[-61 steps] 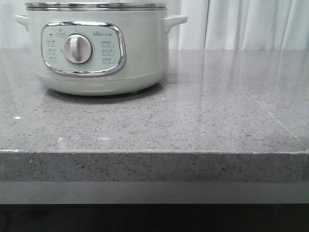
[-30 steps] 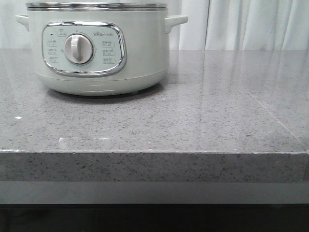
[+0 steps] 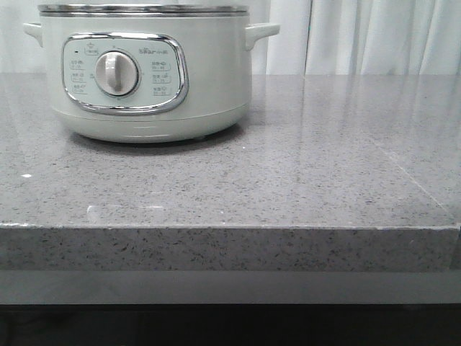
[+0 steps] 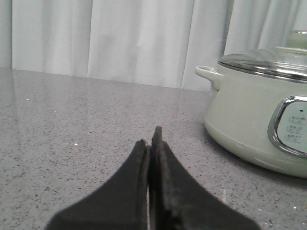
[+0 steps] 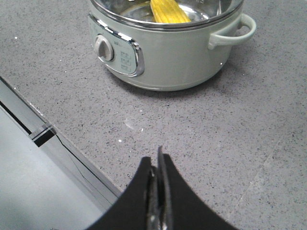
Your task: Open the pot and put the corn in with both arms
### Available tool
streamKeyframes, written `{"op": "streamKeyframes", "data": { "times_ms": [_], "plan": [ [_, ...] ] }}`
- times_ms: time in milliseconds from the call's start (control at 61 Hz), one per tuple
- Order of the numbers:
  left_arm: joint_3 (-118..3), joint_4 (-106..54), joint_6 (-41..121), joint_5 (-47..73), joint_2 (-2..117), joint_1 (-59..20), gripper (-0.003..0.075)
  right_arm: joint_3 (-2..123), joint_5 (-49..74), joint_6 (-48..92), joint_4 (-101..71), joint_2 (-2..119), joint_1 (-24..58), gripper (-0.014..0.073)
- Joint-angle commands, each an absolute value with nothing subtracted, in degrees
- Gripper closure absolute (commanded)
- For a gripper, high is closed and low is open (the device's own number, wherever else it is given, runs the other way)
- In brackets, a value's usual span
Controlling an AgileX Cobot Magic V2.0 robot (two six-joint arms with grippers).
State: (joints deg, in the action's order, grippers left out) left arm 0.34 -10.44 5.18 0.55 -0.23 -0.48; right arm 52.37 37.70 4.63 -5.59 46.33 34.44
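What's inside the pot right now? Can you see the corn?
Yes. In the right wrist view the corn lies inside the pot, seen through a glass lid; its far end is cut off. From the front, the pot's wall hides the inside.

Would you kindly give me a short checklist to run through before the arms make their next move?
1. Corn inside the pot: ok, seen through the glass lid.
2. Lid seated on the pot: ok in the left wrist view.
3. Left gripper shut and holding nothing: ok.
4. Right gripper shut and holding nothing: ok.
5. Both grippers apart from the pot: ok.
6. Dial setting: cannot tell.
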Motion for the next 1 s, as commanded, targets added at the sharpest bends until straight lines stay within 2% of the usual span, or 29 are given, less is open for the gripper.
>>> {"op": "streamKeyframes", "data": {
  "times_ms": [0,394,558,984],
  "plan": [
    [0.6,-11.0,5.2,-4.6,-1.5,-1.2,0.0741,53.8,33.8,4.9,-6.0,45.9,34.2,0.0662],
    [0.6,-11.0,4.7,-5.0,-1.4,-1.2,0.0741,53.8,33.8,4.9,-6.0,45.9,34.2,0.0662],
    [0.6,-3.5,-1.9,-4.8,-1.4,-1.2,0.0741,53.8,33.8,4.9,-6.0,45.9,34.2,0.0662],
    [0.6,-3.8,-1.9,-5.0,-1.4,-1.2,0.0741,53.8,33.8,4.9,-6.0,45.9,34.2,0.0662]
  ]
}}
